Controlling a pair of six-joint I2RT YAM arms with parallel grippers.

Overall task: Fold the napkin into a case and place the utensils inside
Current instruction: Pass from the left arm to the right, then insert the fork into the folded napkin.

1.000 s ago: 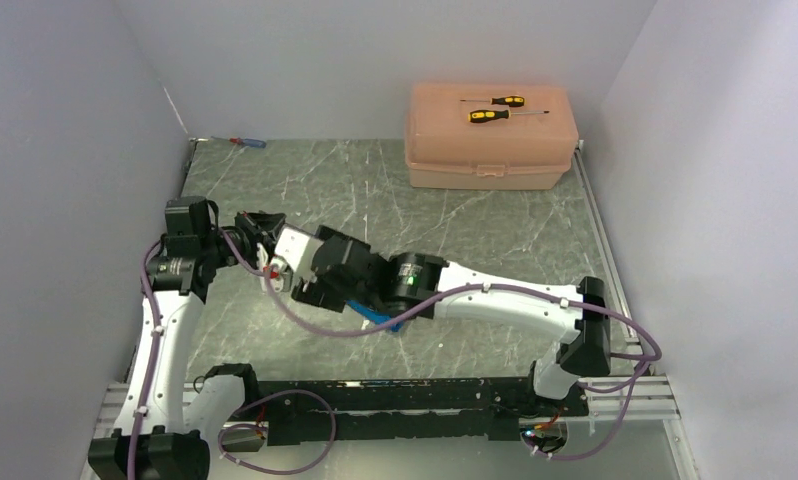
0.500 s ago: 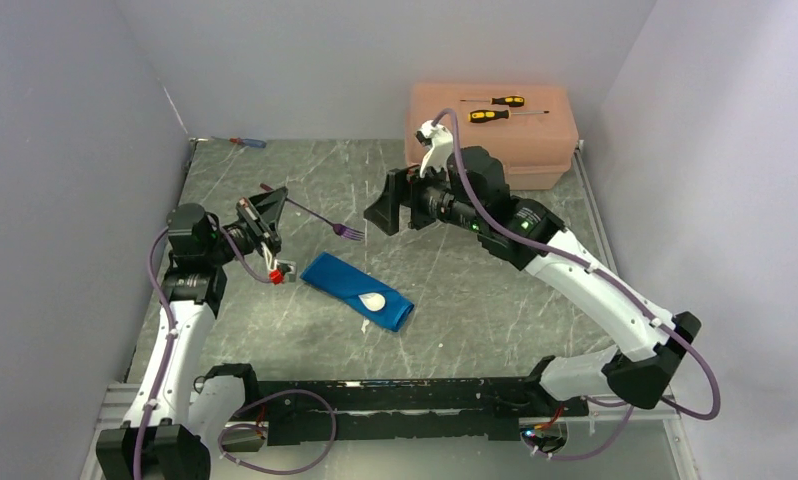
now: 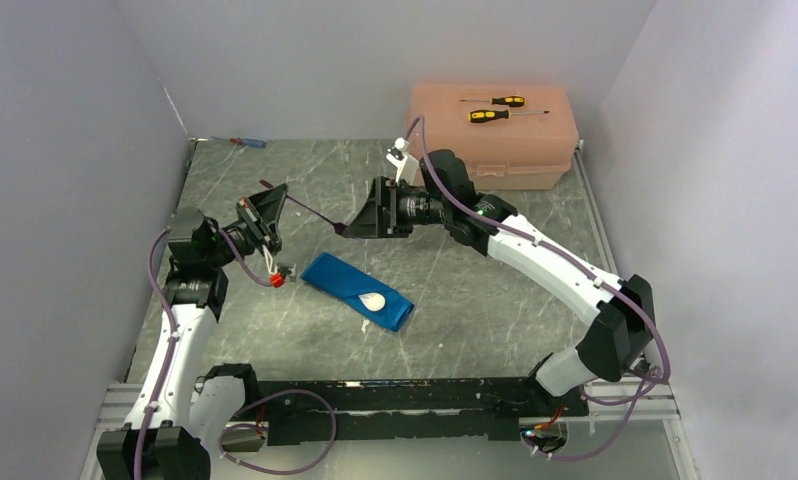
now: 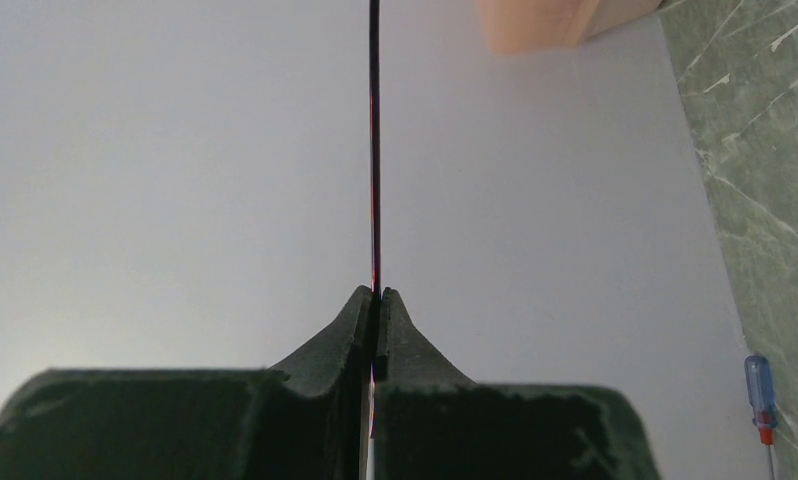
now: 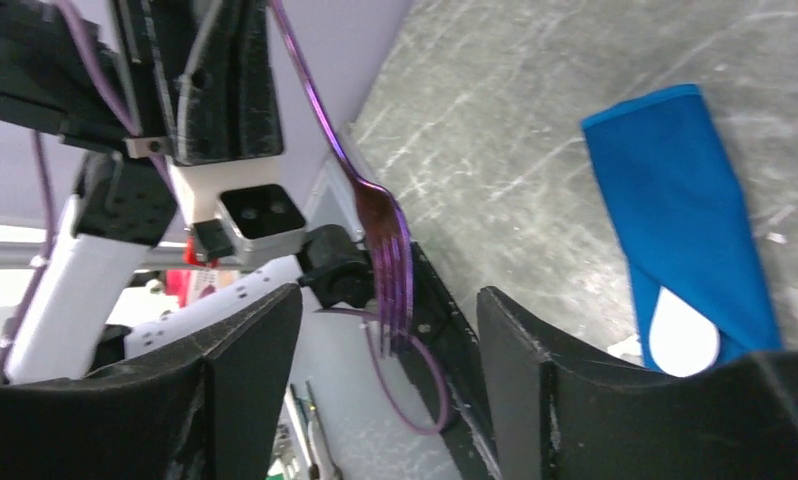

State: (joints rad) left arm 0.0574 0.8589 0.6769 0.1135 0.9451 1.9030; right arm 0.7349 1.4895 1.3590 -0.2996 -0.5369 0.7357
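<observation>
Left jaws clamp the purple fork (image 3: 310,209) by its handle above the surface's left half; your right jaws stand apart around the tines. Close squarely before the left releases; the blue case (image 3: 347,280) lies mid-surface

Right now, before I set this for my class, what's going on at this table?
The left gripper is shut on the handle of a purple fork, holding it out in the air. The right gripper is open, with the fork's prongs between its jaws, not yet closed. The blue napkin lies folded on the table, the white spoon poking out of one end.
</observation>
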